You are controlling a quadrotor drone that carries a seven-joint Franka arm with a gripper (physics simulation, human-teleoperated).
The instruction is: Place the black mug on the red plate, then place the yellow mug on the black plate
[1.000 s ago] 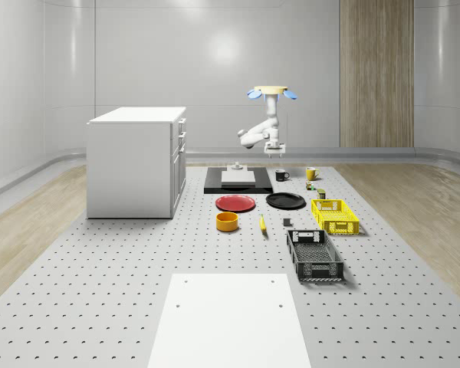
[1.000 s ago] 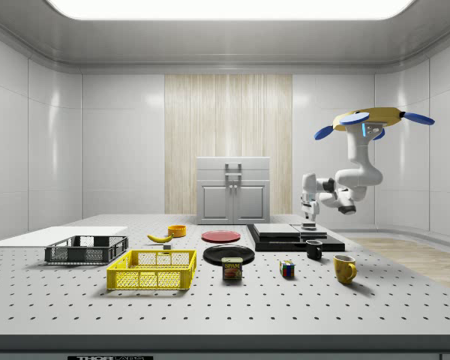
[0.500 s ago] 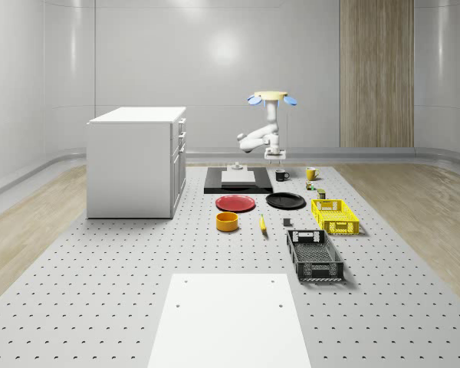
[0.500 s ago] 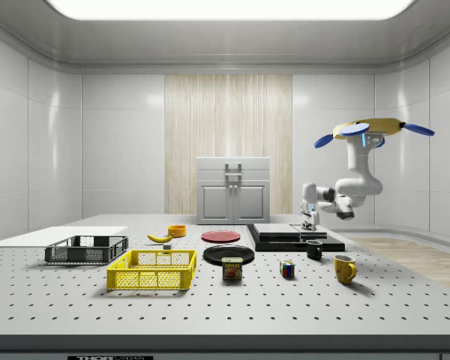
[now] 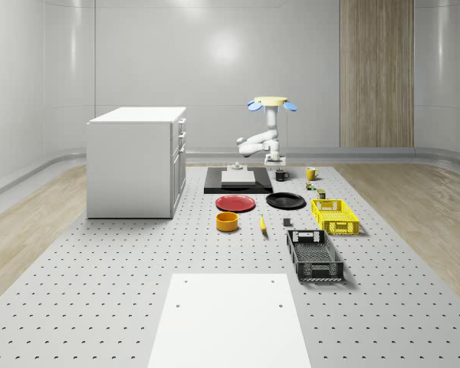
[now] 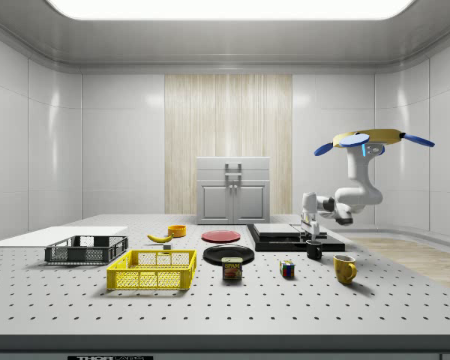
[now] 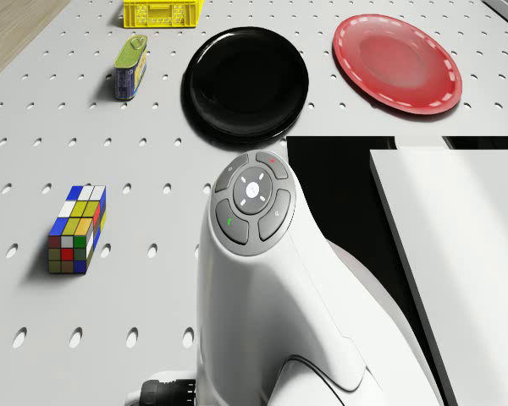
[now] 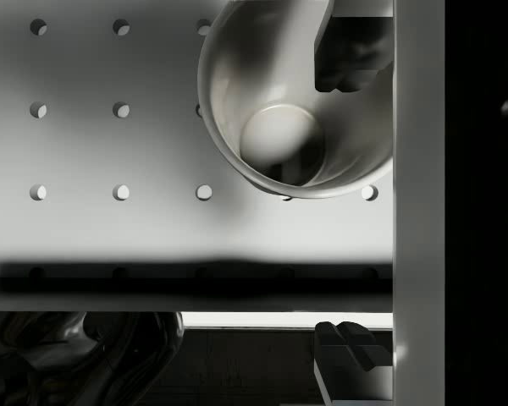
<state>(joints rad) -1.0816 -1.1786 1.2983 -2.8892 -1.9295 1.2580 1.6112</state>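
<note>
The drone (image 6: 369, 138) hovers lower than a second ago, at the table's far end beside the black slab (image 5: 238, 182). Its claw (image 6: 309, 226), fingers spread, now hangs just above the black mug (image 6: 313, 250), which stands on the table near the black plate (image 5: 285, 201); the grab looks close.

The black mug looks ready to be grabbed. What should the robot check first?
1. End effector above the black mug: ok, wrist view looks straight into the mug.
2. Fingers open: ok, one over the mug's opening, the other beyond its rim.
3. Mug upright on the table: ok.
4. Red plate free: ok.
5. Black plate free: ok.
6. Drone hovering steady: cannot tell.
</note>
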